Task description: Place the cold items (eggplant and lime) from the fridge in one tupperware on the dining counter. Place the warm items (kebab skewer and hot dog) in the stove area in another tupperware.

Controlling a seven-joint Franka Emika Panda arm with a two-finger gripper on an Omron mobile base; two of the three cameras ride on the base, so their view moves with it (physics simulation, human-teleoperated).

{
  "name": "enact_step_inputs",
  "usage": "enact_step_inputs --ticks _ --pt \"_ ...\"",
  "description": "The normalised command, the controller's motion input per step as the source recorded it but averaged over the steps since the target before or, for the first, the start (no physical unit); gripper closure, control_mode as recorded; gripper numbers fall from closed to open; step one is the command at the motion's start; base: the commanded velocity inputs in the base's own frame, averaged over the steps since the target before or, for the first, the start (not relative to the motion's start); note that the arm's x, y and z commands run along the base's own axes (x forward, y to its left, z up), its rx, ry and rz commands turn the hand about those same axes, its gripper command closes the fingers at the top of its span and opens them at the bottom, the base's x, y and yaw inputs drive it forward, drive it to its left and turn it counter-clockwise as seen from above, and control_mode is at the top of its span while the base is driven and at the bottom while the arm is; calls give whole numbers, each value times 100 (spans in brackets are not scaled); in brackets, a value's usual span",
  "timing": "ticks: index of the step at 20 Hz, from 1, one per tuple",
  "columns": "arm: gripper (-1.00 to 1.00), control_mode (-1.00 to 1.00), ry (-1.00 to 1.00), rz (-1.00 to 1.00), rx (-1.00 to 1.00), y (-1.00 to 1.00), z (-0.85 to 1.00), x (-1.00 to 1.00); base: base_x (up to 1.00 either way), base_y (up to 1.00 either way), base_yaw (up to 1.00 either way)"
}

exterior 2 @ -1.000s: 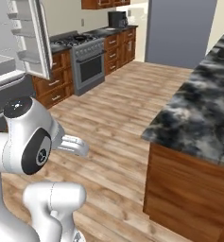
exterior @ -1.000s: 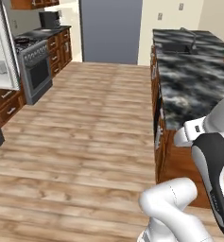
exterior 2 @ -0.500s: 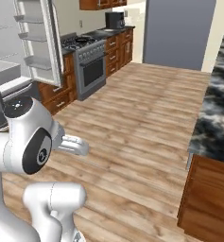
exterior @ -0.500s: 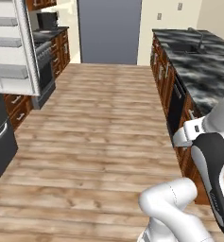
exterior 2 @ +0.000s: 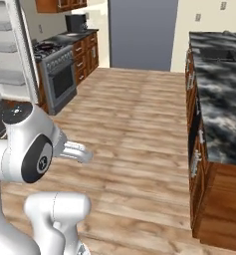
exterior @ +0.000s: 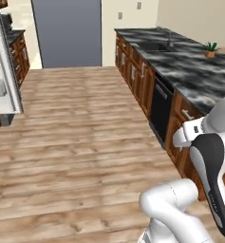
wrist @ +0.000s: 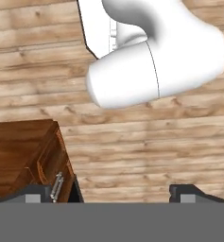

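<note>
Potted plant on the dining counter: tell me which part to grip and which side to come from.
Grip the small orange pot, not the leaves. The spiky leaves fan upward over it and would likely block a grasp from above. It stands upright on the dining counter, so a level approach from the side, closing across the pot's body, looks best.

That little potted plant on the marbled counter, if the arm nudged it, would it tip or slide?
The potted plant looks squat, with a small pot and short leaves, so it probably slides rather than tips. The counter top looks glossy, which likely helps it skid. It seems light; a gentle push may move it.
</note>
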Motion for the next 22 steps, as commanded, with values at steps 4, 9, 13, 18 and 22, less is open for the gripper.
enact_step_inputs --ticks 4,9,13,18,22 --pt "-100 100 0 0 0 0 0 0 92 43 -36" --pt "-100 100 0 0 0 0 0 0 100 43 -21" --pt "-100 100 0 0 0 0 0 0 100 61 -13" --pt "-100 100 0 0 0 0 0 0 100 69 -4" --pt "-100 100 0 0 0 0 0 0 100 75 0"
